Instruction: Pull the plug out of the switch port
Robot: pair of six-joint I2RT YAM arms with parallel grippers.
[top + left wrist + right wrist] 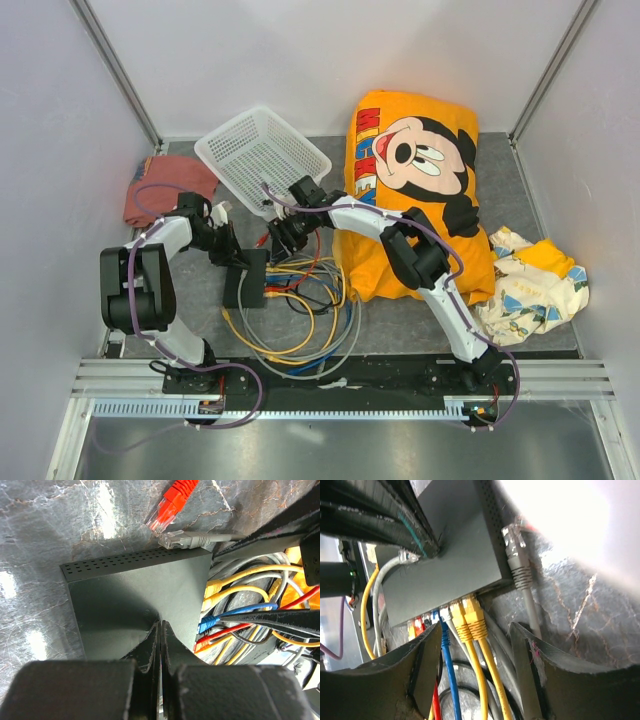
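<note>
Pressing the switch (135,595), left gripper (159,626) closed; right gripper (475,630) open around yellow plugs (471,614); white basket (262,150) tilted; cushion (410,108) reads MICKEY.

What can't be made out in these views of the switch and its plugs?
Top external: sockets of the switch too small, crowded by cables.
Left wrist: shut left fingers hide the switch's near edge.
Right wrist: a blurred white object blocks the upper right; right fingers cover most of the red plugs.
</note>
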